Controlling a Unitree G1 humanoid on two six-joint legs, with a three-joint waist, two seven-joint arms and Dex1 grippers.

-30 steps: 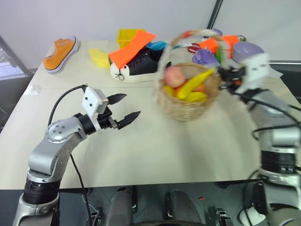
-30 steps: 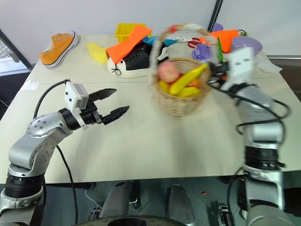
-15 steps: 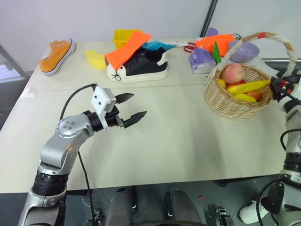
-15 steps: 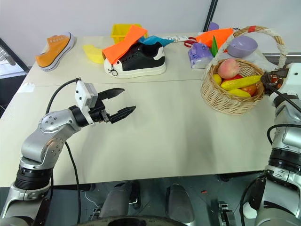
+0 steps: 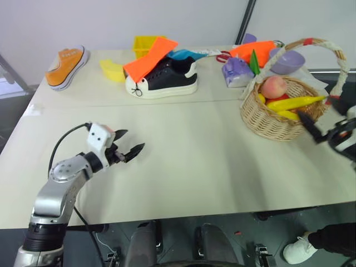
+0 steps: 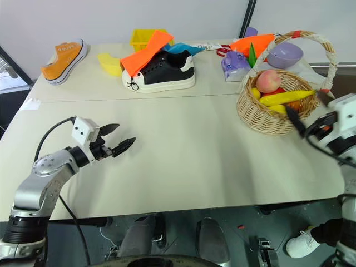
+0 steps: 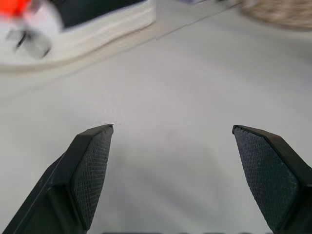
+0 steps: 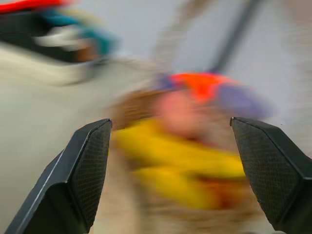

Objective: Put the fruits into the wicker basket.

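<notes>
The round tan woven wicker basket (image 6: 271, 108) stands at the right of the cream bench (image 6: 194, 161), holding a pink peach (image 6: 268, 80) and a long yellow banana (image 6: 286, 98). The right hand (image 6: 310, 108), spread wide and empty, sits just beside it. The left hand (image 6: 115, 139), lower left, is spread and empty.

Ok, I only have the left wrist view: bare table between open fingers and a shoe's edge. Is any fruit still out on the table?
Observer: None that I can see; the peach and banana lie in the wicker basket.
Operator: Is the basket held?
Observer: No. It stands on the table, with the right hand open just beside it.
Operator: And my left hand?
Observer: The left hand is open above bare table, far from the basket.
</notes>
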